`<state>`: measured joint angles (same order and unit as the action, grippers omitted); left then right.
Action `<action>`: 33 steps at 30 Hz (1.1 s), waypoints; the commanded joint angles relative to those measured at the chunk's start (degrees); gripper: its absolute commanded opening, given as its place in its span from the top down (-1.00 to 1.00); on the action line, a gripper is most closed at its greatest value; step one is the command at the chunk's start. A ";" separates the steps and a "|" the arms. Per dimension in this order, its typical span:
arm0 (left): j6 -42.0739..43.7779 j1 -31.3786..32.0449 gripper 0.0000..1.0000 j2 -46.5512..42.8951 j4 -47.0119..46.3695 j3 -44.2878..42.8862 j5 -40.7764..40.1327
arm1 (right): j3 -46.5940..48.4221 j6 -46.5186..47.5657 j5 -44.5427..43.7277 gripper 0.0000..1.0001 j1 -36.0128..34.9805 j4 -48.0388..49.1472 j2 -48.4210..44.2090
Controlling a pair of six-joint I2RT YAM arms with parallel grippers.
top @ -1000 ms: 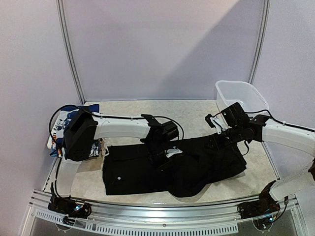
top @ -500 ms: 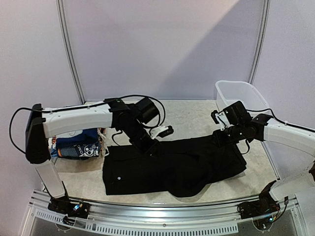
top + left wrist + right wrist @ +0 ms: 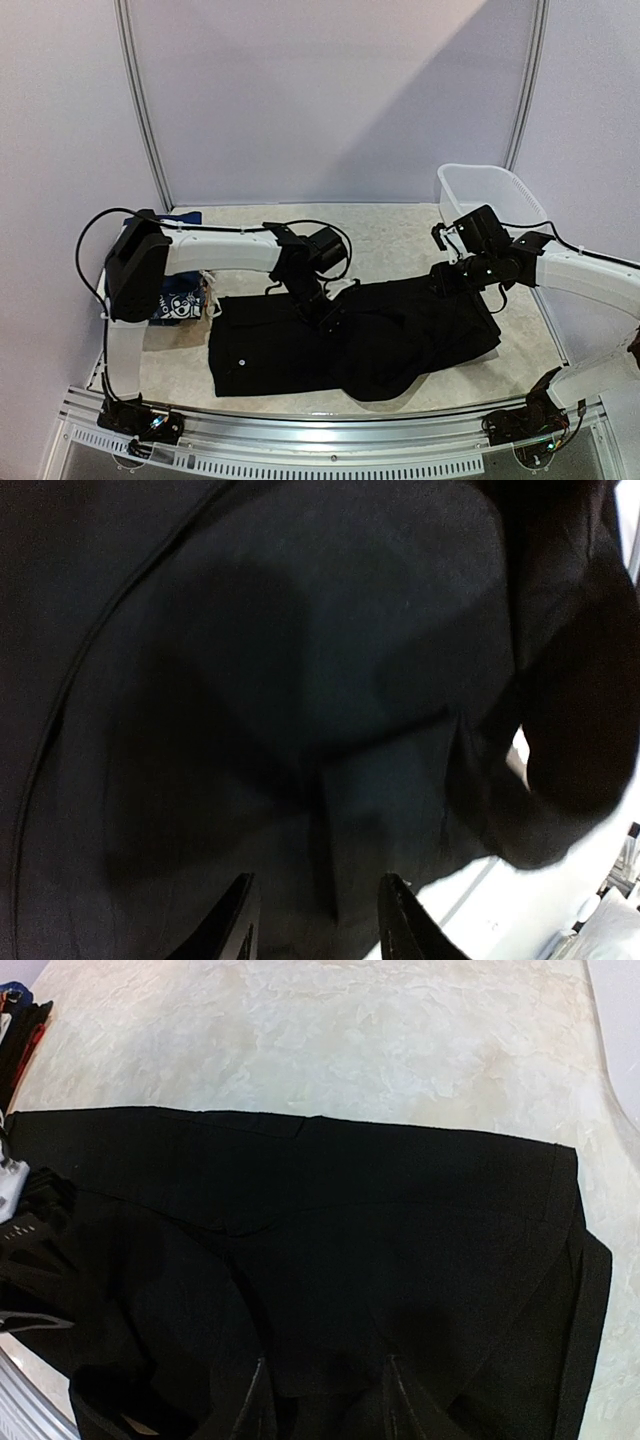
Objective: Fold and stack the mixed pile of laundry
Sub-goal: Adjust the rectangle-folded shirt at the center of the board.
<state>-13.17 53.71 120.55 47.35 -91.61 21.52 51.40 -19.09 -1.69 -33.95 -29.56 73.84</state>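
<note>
Large plain black cloth garment (image 3: 290, 355) lies spread flat on pale mottled tabletop (image 3: 400, 1040), directly beneath both sets of jaws: left gripper (image 3: 320, 925) partly parted over its middle, right gripper (image 3: 325, 1400) partly parted over its right end, neither visibly pinching cloth.

I have a white plastic tub (image 3: 452, 200) standing upright in the far right corner, beyond the right jaws and a little to their outer side, apart from them. The table (image 3: 390, 232) under both sets of jaws is pale beige with a marbled pattern. On my right wrist feed its bare top stretches away ahead of the right jaws. Well beyond both is a plain lavender back wall (image 3: 330, 100). A grey left pole (image 3: 140, 100) rises far outside the left jaws, and a right pole (image 3: 529, 80) rises behind the tub. A ribbed aluminium rail (image 3: 330, 440) runs along the near edge, behind both.
</note>
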 commanded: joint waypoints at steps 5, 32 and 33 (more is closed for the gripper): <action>1.80 2.64 0.19 4.80 1.39 -3.73 0.37 | -2.70 -2.06 -1.97 0.12 0.31 -1.79 -4.01; 2.84 5.24 0.68 5.44 3.42 -1.81 3.22 | -3.58 -3.84 -2.17 -0.02 0.37 -1.85 -4.50; 2.69 5.26 0.71 5.21 3.41 -1.81 3.26 | -3.63 -3.91 -2.14 -0.02 0.34 -1.93 -4.50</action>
<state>-10.41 57.65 126.17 50.17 -94.02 23.64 48.34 -22.24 -2.94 -33.95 -30.81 69.78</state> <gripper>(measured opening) 0.170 0.510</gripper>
